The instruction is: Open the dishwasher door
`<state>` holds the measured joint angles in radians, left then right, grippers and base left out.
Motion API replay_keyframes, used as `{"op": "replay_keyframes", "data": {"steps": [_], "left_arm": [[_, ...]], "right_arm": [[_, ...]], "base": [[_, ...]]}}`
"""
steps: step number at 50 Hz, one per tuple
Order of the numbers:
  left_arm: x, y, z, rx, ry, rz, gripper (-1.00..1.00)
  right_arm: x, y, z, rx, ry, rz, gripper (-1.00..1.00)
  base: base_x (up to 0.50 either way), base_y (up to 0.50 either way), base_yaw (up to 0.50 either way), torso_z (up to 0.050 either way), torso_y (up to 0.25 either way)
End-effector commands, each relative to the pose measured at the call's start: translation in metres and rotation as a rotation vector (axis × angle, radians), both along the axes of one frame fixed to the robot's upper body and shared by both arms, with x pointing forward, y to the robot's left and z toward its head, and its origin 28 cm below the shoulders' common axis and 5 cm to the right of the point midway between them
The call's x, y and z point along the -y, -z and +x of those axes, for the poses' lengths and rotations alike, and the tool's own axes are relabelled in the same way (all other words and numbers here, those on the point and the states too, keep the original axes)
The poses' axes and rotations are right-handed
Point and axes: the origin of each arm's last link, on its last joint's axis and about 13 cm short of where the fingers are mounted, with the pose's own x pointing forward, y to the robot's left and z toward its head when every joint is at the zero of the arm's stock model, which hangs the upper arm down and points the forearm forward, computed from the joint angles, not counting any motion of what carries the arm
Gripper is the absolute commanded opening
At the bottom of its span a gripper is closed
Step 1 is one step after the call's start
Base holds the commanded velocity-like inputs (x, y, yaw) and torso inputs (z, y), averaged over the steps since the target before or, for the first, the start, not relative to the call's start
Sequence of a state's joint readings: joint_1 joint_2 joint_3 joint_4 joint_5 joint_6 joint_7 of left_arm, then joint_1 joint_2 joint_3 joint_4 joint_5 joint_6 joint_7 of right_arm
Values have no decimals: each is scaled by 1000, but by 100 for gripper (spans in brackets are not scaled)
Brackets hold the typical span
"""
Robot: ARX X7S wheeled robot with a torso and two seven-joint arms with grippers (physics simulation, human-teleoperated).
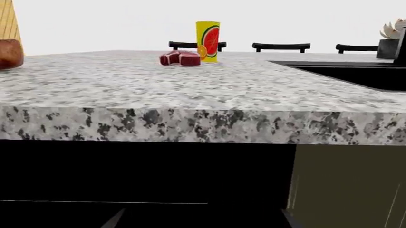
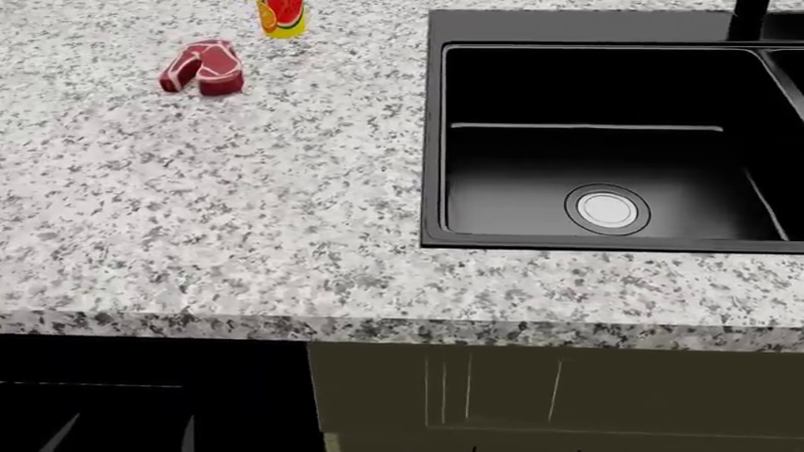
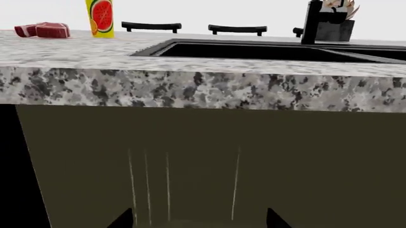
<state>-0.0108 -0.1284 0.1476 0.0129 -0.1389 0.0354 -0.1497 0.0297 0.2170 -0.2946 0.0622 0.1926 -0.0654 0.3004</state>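
The dishwasher door point(image 1: 146, 175) is a flat black panel under the granite counter edge, crossed low down by a thin pale line. In the head view the dishwasher door point(image 2: 138, 386) fills the lower left corner. My left gripper point(image 1: 201, 223) faces it head-on, open, with only the two fingertips point(image 1: 114, 219) showing and nothing between them. The left gripper point(image 2: 123, 435) shows faintly against the black in the head view. My right gripper point(image 3: 199, 222) is open too, pointing at the olive-green cabinet front point(image 3: 209, 161) beside the door. No handle shows.
The granite countertop point(image 2: 251, 217) overhangs both fronts. On it lie a red steak point(image 2: 201, 68) and a yellow fruit can point(image 2: 281, 17). A black sink point(image 2: 603, 151) with a round steel drain sits to the right. Chair backs point(image 1: 279, 46) stand beyond the counter.
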Motion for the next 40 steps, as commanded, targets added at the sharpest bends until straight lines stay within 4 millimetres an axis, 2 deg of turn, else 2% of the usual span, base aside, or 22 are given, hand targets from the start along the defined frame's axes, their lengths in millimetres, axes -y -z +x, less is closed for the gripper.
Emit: {"op": "replay_keyframes", "data": {"steps": [1,4,14,20,40], "left_arm": [[0,1,0,-3,0,2,100],[1,1,1,-3,2,1,100],[2,2,0,-16,3,-13,100],[2,-4,0,-8,6,-55,100],[3,-4,-3,-28,13,-34,100]], "right_arm": [[0,1,0,-3,2,3,100],[1,1,-1,-1,4,6,100],[2,0,-2,6,18,15,100],[2,-1,-4,5,19,12,100],[1,-3,-5,-2,28,4,100]], "base": [[0,500,0,0,0],[0,500,0,0,0],[0,0,0,0,0],[0,0,0,-48,0],[0,0,0,-50,0]]}}
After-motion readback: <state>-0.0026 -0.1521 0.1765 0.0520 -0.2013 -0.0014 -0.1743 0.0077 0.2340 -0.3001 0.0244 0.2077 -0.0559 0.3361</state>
